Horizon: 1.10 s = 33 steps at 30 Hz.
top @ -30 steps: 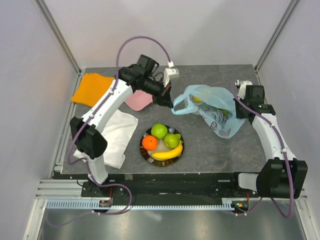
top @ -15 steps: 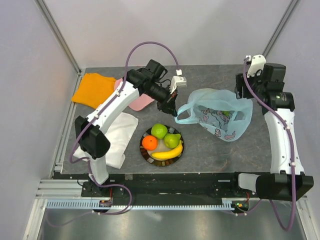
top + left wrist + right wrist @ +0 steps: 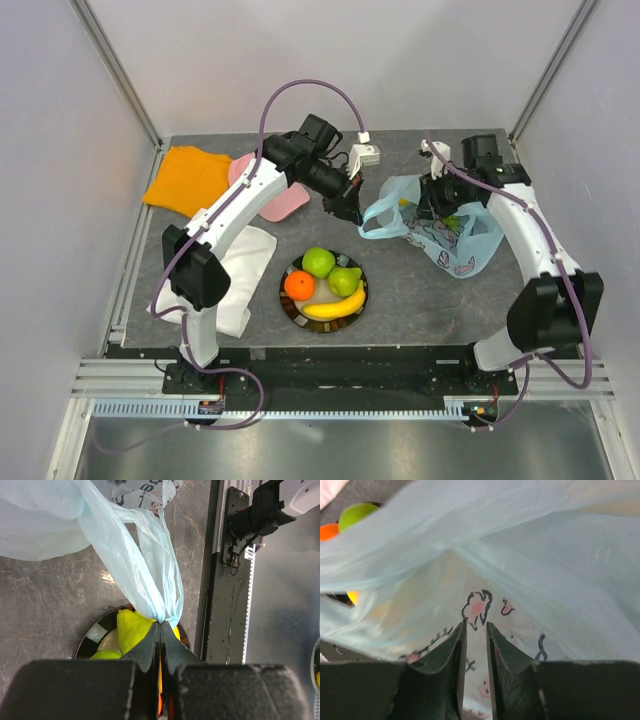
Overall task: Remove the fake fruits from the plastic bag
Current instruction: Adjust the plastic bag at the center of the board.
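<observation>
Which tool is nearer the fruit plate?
Left. The left tool is just past the plate's far edge, shut on the bag's handle. The right tool is farther off to the right, pointed into the bag's mouth.

On the dark grey, stone-patterned bench (image 3: 420, 300) we see an orange cloth (image 3: 188, 178) in the far left corner. A pink tray (image 3: 278, 203) lies just beside it, toward the middle. Nearer on the left lies a white folded cloth (image 3: 245, 260), with a round dark plate (image 3: 289, 309) just to its right.
</observation>
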Available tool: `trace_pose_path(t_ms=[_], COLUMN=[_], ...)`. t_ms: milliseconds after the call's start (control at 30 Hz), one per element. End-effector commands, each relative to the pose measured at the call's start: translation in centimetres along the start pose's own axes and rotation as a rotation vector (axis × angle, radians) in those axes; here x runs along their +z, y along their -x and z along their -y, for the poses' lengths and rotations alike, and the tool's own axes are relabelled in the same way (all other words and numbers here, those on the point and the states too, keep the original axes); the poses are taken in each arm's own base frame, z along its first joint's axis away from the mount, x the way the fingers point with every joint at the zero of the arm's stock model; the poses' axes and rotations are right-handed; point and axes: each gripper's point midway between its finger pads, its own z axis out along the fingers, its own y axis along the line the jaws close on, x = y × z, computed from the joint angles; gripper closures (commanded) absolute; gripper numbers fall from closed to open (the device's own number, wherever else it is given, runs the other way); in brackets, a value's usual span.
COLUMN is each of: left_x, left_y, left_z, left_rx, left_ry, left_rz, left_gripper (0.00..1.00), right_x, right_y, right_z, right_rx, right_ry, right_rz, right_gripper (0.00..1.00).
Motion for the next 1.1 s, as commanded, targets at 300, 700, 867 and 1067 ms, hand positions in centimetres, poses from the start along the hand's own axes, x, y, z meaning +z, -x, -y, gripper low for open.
trace_pose_path(t_ms=[300,700,867,1067], left_x=[-0.5,0.5,0.8,0.5], left_y=[1.0,-0.7,-0.8,0.1], left_z=[0.6,0.6,0.5,0.6], left_rx=[0.008,-0.027,-0.042,-0.024], left_ry=[0.014,-0.032,-0.047,-0.042], left_rz=[0.033,0.004,0.0,0.017], left_gripper=[0.98,0.99,0.99,0.98], right_x=[7.5,13.2,14.1,13.2], right_y=[2.5,4.4,4.9,3.1], right_z=[9.3,12.2,13.5,11.3], right_rx=[0.343,0.598,0.608,0.637], right_ry=[-0.286,-0.269,-0.299,-0.259], right_rz=[0.007,0.085,0.105,0.005], right_gripper=[0.09,0.02,0.02,0.07])
